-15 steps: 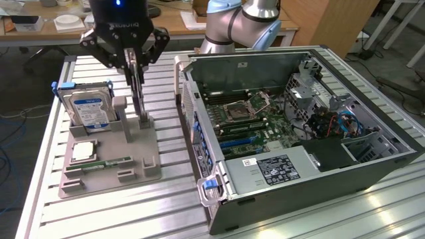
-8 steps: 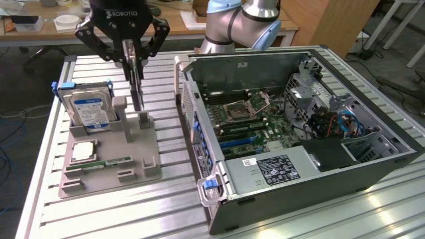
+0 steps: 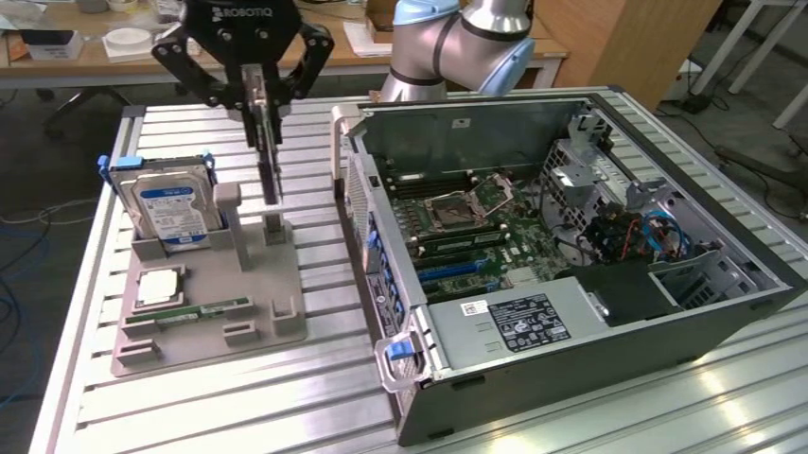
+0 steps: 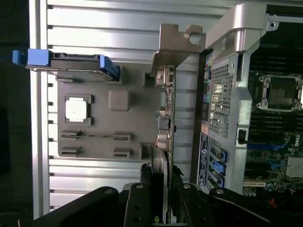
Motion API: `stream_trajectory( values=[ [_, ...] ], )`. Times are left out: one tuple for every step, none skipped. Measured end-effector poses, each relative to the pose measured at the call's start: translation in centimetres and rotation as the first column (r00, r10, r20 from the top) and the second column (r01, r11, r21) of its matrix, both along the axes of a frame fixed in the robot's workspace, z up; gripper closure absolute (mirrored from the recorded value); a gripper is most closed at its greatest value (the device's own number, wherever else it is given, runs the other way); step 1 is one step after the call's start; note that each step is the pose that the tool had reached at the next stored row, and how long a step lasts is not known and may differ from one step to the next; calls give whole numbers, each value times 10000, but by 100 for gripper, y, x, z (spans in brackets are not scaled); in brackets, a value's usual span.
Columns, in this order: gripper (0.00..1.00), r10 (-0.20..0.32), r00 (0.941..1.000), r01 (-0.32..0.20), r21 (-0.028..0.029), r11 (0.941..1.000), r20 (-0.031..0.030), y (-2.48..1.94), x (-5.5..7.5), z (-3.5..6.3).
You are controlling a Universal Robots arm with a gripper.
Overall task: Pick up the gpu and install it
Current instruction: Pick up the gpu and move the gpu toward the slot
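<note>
I have the gripper (image 3: 259, 102) pinching the upper edge of the gpu (image 3: 269, 161), which hangs upright and edge-on just above the grey plastic fixture (image 3: 208, 331) on the slatted aluminium table (image 3: 76, 378), to the exterior view's left of the open computer case (image 3: 707, 303). I judge it light and stiff but fragile: a thin circuit card ending in a bent silver bracket (image 4: 177, 42), best held across its flat faces. The smooth board could slip or swing under a sharp move.
</note>
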State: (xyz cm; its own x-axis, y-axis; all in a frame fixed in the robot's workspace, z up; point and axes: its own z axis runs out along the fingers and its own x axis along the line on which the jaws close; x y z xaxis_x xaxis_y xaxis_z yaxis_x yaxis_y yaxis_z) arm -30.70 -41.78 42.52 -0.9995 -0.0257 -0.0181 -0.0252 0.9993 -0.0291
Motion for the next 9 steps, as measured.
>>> stream_trajectory(
  values=[
    [73,0,10000,0,1,10000,0,0,46,0],
    [73,1,10000,-1,1,10000,1,0,92,-1],
    [73,0,10000,0,2,10000,2,0,137,-1],
    [73,0,10000,0,2,10000,1,0,181,-1],
    [73,0,10000,0,2,10000,0,0,227,0],
    [73,0,10000,0,3,10000,0,0,273,0],
    [73,2,10000,-2,5,10000,1,0,321,-1],
    [73,0,10000,0,6,10000,1,0,366,-1],
    [73,0,10000,0,7,10000,1,0,410,-1]
  ],
)
